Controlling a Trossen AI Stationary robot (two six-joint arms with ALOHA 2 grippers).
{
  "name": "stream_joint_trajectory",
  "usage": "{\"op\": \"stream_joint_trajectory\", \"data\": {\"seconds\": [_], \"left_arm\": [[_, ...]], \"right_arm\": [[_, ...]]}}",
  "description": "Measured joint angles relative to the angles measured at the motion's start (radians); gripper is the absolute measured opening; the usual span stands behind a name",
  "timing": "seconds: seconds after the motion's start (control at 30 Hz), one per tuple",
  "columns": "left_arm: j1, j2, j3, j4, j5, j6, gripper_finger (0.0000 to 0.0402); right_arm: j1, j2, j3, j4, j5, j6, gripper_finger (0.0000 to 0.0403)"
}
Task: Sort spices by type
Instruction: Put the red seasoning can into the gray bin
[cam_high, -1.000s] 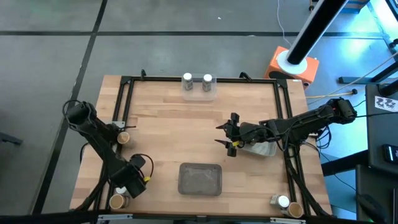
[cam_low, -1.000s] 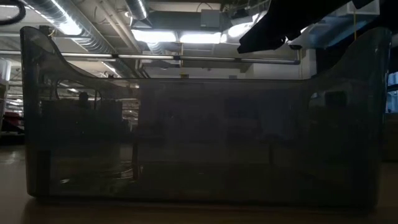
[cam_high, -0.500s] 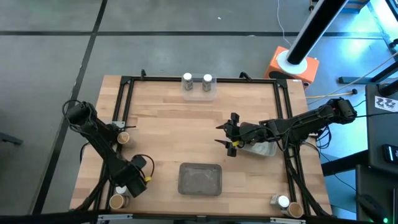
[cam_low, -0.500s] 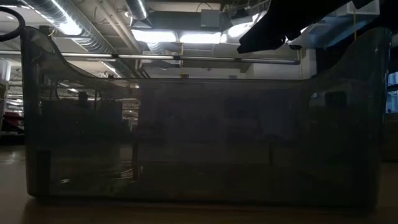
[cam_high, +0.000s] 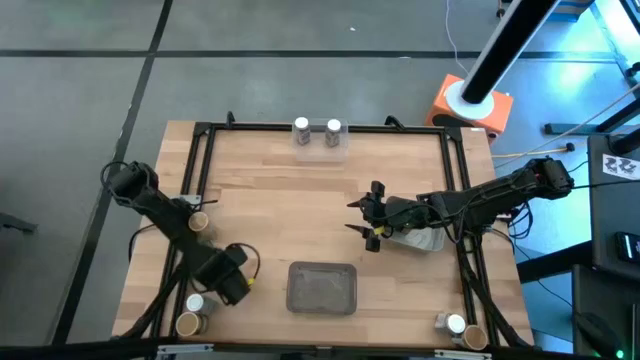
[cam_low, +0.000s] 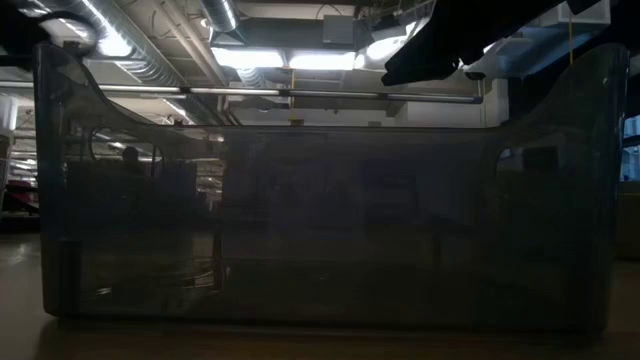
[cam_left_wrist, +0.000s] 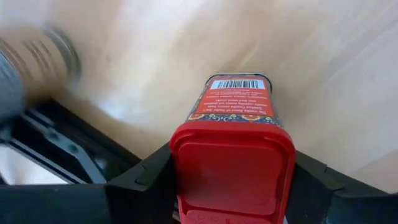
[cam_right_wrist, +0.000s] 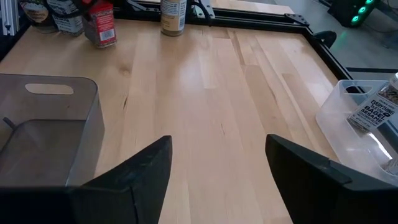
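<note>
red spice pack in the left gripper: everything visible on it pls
The red spice pack is a small boxy container with a glossy red flip-style cap and a patterned red and dark label bearing a white barcode panel. It sits clamped between the left gripper's dark fingers, above the wooden table near its left front corner. Its underside is hidden.

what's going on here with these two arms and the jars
A robot is sorting spices on a wooden table. The left gripper holds a red spice pack near the table's front left corner, close to a grey tray. The right gripper hangs open over the table's middle, holding nothing. Two white-capped jars stand in a clear tray at the back edge, and other jars wait in the front corners.
</note>
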Motion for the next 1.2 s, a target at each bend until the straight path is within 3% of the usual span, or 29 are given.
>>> {"op": "stream_joint_trajectory", "data": {"seconds": [0.27, 0.53, 0.73, 0.93, 1.2], "left_arm": [[0.218, 0.0, 0.091, -0.076, -0.123, 0.362, 0.0202], [0.427, 0.0, 0.155, -0.075, -0.206, 0.656, 0.0205], [0.555, 0.0, 0.163, 0.011, -0.248, 0.842, 0.0206], [0.635, 0.085, 0.199, 0.04, -0.248, 0.957, 0.0203], [0.635, 0.284, 0.422, 0.01, -0.259, 1.113, 0.0204]], "right_arm": [[0.001, 0.05, 0.0, -0.024, -0.005, 0.067, 0.026], [0.011, 0.092, 0.0, -0.027, -0.114, 0.117, 0.026], [0.064, 0.089, 0.0, -0.028, -0.076, 0.132, 0.026], [0.095, 0.089, 0.0, -0.029, -0.069, 0.16, 0.026], [0.095, 0.089, 0.0, -0.039, -0.069, 0.184, 0.026]]}}
